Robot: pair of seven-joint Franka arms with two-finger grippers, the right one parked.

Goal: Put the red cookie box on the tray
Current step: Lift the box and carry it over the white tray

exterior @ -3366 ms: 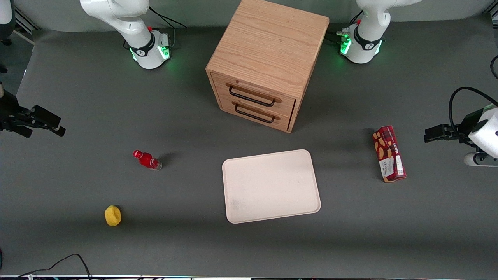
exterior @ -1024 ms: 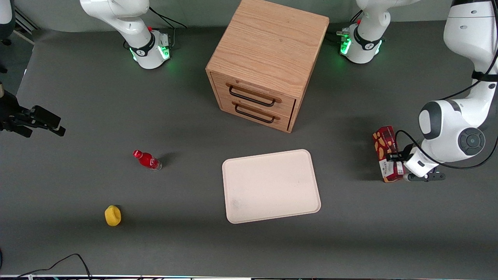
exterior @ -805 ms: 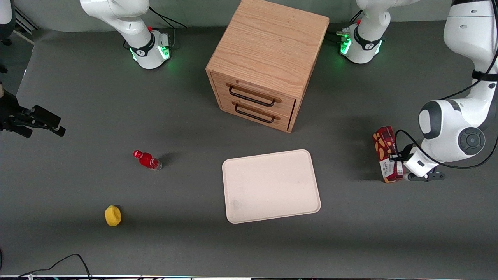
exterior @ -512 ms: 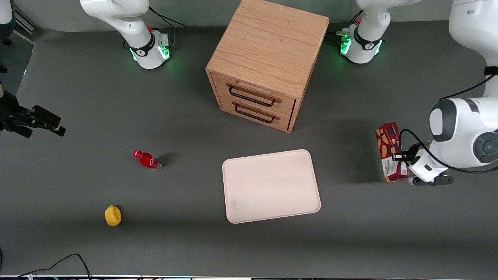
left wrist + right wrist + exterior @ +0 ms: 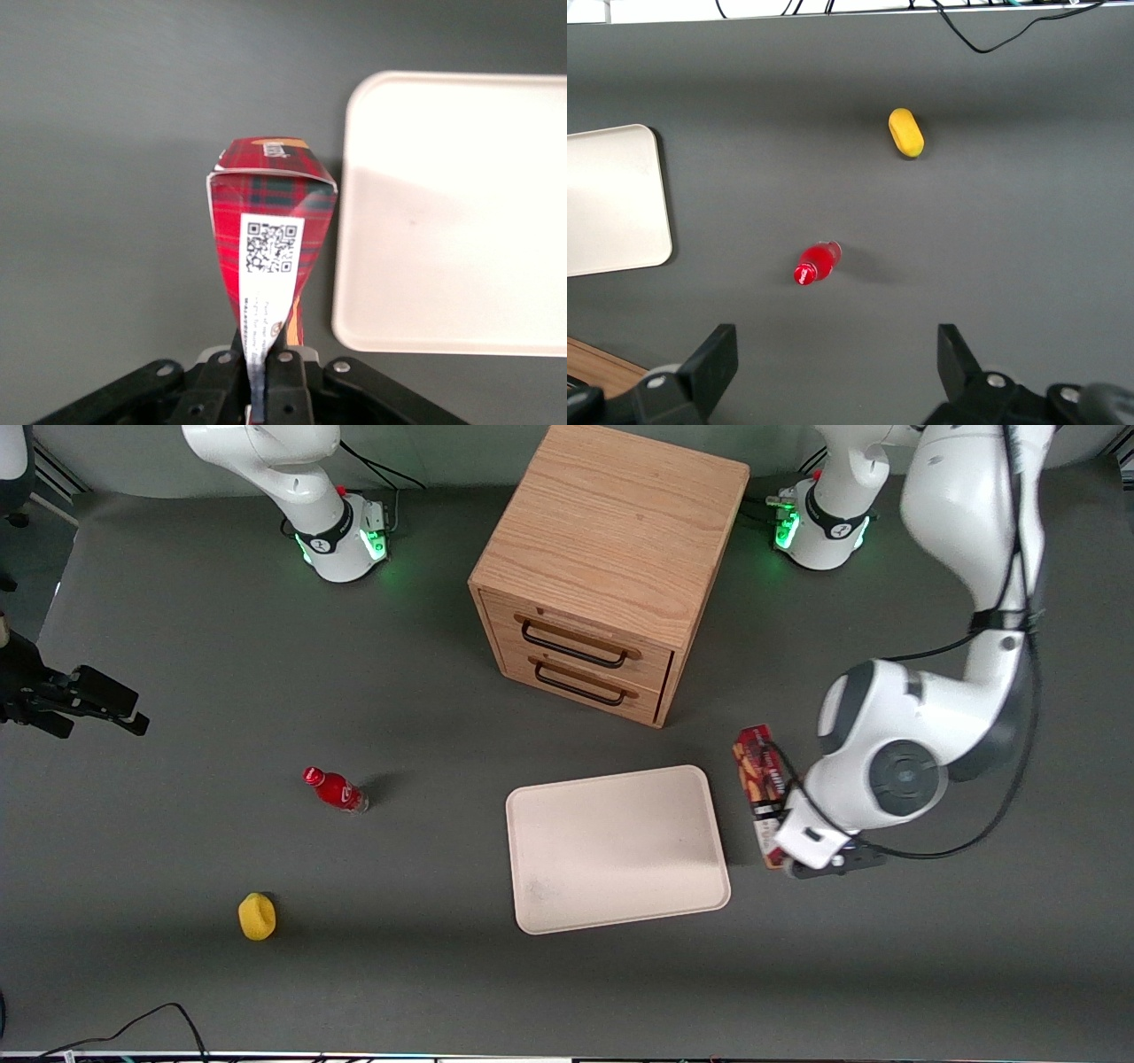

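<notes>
The red cookie box [image 5: 760, 779] is no longer lying on the counter [image 5: 177, 673] toward the working arm's end, where it lay a few seconds ago; the gripper [image 5: 769, 815] is now carrying it, lifted, toward the tray [image 5: 567, 815]. In the front view the box is hanging just beside the tray's short edge at the working arm's end, not yet over the tray. The wrist view is showing the box [image 5: 270, 239] pinched around its middle, its end with the white code label sticking out, the two black fingers [image 5: 229, 372] closing tightly on it so the carton is squeezing thin between them, and the tray [image 5: 461, 212] lying flat beside it.

The tray is sitting nearer to the front camera than the wooden drawer cabinet [image 5: 611, 558], in front of its two drawers. A small red bottle [image 5: 335, 789] is lying toward the parked arm's end of the counter, and a yellow object [image 5: 257, 917] is lying nearer the camera than the bottle.
</notes>
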